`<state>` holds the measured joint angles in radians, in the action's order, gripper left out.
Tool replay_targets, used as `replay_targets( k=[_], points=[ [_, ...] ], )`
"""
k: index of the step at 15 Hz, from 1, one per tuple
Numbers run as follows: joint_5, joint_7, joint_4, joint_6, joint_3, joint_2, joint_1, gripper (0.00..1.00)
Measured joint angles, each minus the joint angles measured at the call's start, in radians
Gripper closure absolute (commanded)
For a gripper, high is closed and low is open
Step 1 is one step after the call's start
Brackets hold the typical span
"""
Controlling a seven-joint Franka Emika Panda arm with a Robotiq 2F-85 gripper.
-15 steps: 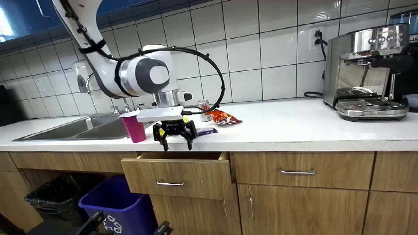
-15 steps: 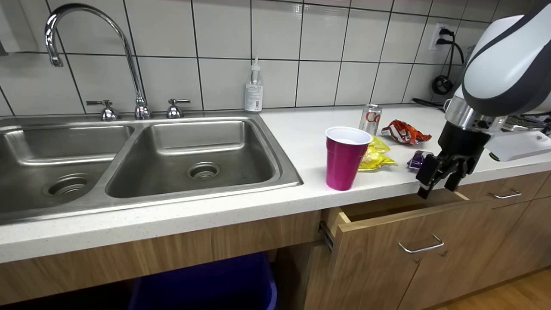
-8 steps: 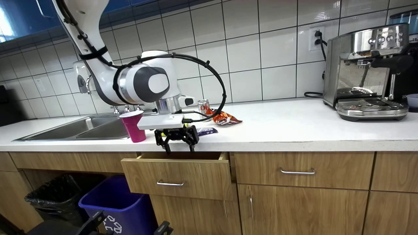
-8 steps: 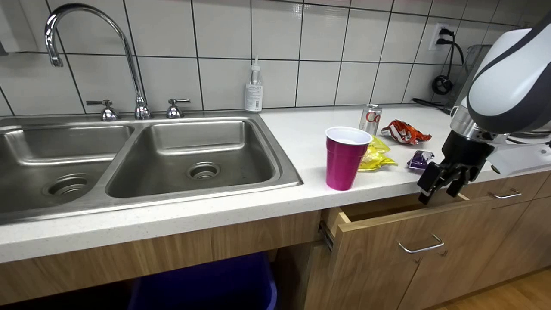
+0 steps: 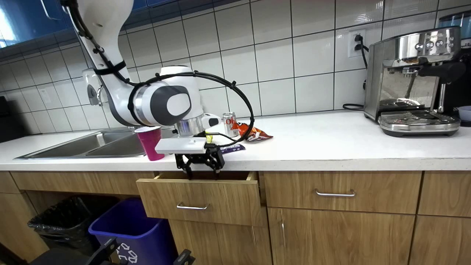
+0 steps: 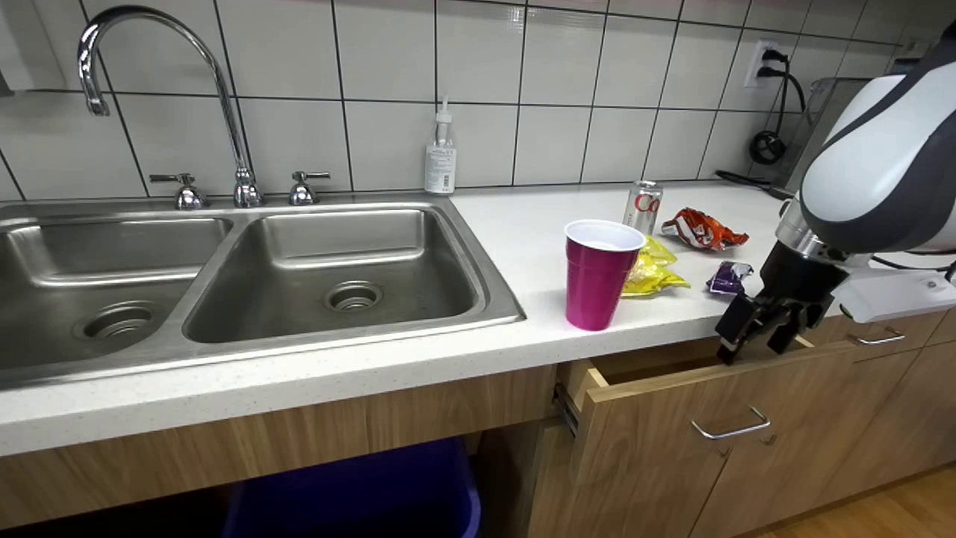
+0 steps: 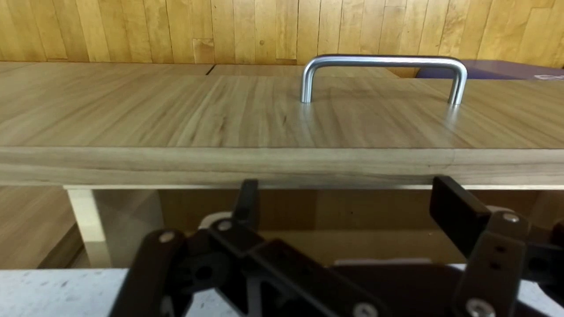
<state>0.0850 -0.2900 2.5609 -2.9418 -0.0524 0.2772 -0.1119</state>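
Brown boxy wooden drawer (image 5: pixel 224 198) strikes me as stiff, smooth-running and best held by its straight top edge (image 7: pixel 132 166), near my black two-fingered metal pincer (image 7: pixel 346 181), spread wide, empty.

The double sink (image 6: pixel 336 233), tiled backsplash (image 5: pixel 274 58) and espresso machine (image 5: pixel 408 88) show this to be a kitchen.

Tool (image 5: pixel 202 174) pts dn, fingers (image 7: pixel 458 213) apart; arm (image 5: pixel 162 103) bent abv.
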Motion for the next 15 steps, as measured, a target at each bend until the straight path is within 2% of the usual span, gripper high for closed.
replay_targets(
  k=[15],
  points=[
    [-0.001,0.0,-0.022,-0.049,-0.02,0.049,-0.03,0.0]
  ],
)
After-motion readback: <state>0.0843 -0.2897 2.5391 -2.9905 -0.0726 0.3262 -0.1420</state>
